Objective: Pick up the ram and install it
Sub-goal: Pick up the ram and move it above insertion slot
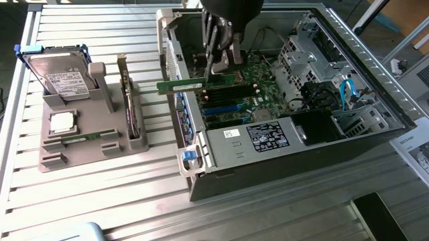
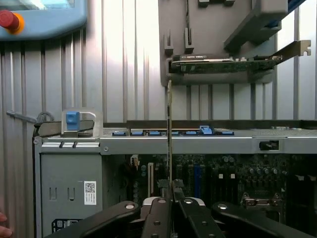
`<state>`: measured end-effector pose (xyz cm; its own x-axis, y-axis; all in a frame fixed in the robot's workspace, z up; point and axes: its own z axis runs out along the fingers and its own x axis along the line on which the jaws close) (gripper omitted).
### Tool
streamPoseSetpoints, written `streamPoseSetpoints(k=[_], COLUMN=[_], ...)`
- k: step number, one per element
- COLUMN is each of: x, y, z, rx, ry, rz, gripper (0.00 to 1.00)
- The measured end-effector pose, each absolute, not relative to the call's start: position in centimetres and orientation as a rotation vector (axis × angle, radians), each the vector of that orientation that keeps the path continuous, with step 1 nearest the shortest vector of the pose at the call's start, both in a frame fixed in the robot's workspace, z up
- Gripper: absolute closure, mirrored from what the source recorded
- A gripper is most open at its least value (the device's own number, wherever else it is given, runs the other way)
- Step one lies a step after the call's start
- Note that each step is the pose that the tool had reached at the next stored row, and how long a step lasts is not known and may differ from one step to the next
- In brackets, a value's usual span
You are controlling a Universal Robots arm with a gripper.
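Note:
The ram point(image 1: 182, 86) is a thin green stick, held level above the open computer case point(image 1: 375, 133), one end jutting out past the case wall toward the exterior view's left. My gripper point(image 1: 219, 75) is shut on it near its middle, just above the black memory slots point(image 1: 234, 94) on the motherboard. In the wrist view the ram point(image 2: 169, 129) shows edge-on as a thin line running out from between my fingertips point(image 2: 171, 196). A second green stick point(image 1: 88, 136) like it lies in the grey holder point(image 1: 90, 148) on the table.
The grey holder also carries a hard drive point(image 1: 62, 80), a square silver processor point(image 1: 62, 122) and an upright expansion card point(image 1: 128, 108), also seen at the card point(image 2: 225, 64). Drive cage and cables fill the case's right side. A pendant with a red button point(image 2: 9, 20) lies nearby.

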<state>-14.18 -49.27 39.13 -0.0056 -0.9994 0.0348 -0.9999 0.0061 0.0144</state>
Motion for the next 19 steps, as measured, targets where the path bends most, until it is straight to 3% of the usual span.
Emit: streamPoseSetpoints(k=[19], x=[-8.0], y=[-49.3], z=[39.1], rx=[2.190], ry=[-2.203], rz=[0.022], gripper=[0.88])
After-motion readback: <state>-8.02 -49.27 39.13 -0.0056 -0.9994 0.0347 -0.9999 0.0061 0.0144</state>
